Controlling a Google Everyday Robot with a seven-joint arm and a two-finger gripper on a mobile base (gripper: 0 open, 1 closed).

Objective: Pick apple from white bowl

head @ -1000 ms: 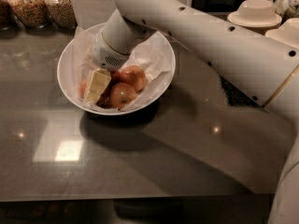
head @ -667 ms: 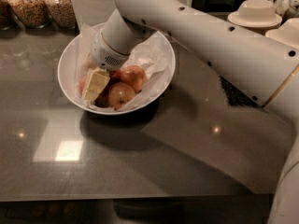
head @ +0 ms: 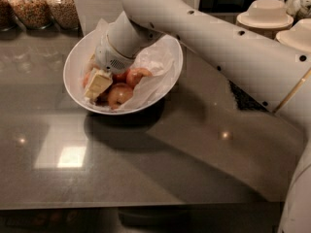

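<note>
At the far left, three glass jars (head: pixel 46 6) of brownish grain stand side by side at the back of the dark glossy counter (head: pixel 160 174). A pale square of reflected light (head: pixel 70 157) lies on the counter's near left part.

Right of the jars and nearer is the white bowl (head: pixel 72 79), wide and round, lined with crumpled white paper (head: pixel 158 62) that rises above its far and right rim. My gripper (head: pixel 96 85) is down inside the bowl, on the left side of the fruit heap, where a cream-coloured flat face shows, tilted toward the near left. Whether it is spread, closed or pinching anything I cannot tell, since the fruit and my own wrist hide the rest.

The apple (head: pixel 119 95), red with yellowish patches, lies in the bowl touching the right side of my gripper, on the near side of the heap. A second apple (head: pixel 139 74) sits just behind it to the right, resting against the paper.

My arm (head: pixel 218 45), white and thick, runs from the bowl up and across to the right edge. At the far right stand two tan bowls (head: pixel 266 11), well apart from the white one.
</note>
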